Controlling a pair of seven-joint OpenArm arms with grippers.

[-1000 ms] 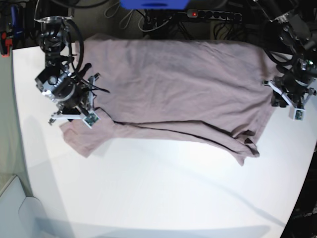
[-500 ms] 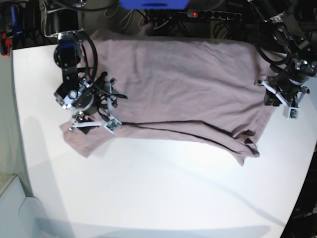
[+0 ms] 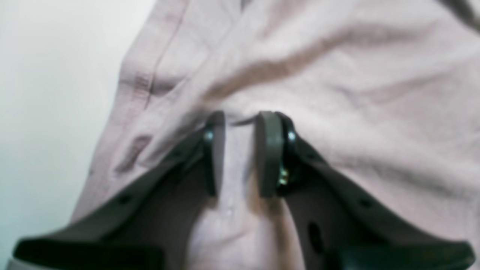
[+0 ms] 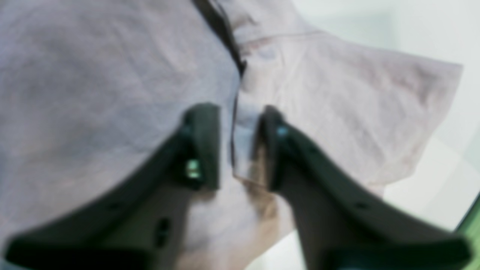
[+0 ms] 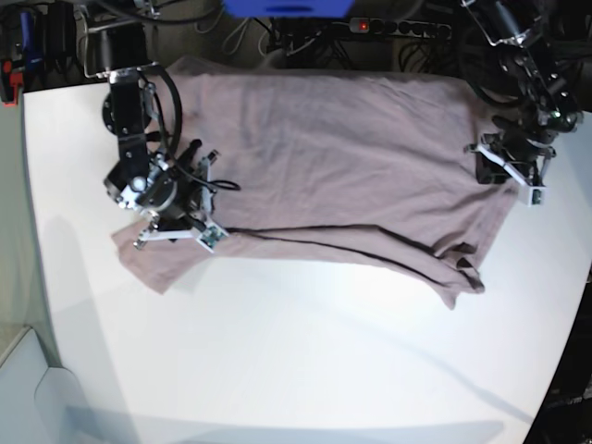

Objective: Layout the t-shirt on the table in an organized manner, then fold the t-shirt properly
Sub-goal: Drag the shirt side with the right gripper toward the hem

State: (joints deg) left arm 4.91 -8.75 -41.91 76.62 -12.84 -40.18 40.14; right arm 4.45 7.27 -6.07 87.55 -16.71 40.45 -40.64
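My right gripper (image 4: pixel 238 144) has slid onto the soft dusty-pink cotton t-shirt (image 5: pixel 333 157), jaws narrow around a fold like my left gripper (image 3: pixel 240 153), ready to pull it flat.

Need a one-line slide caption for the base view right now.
Both grippers, right gripper and left gripper, sit at opposite ends of the mauve t-shirt on the white table.

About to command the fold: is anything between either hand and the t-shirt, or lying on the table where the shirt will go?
Nothing visible. The left hand and right hand both sit directly on the t-shirt; the table in front looks bare.
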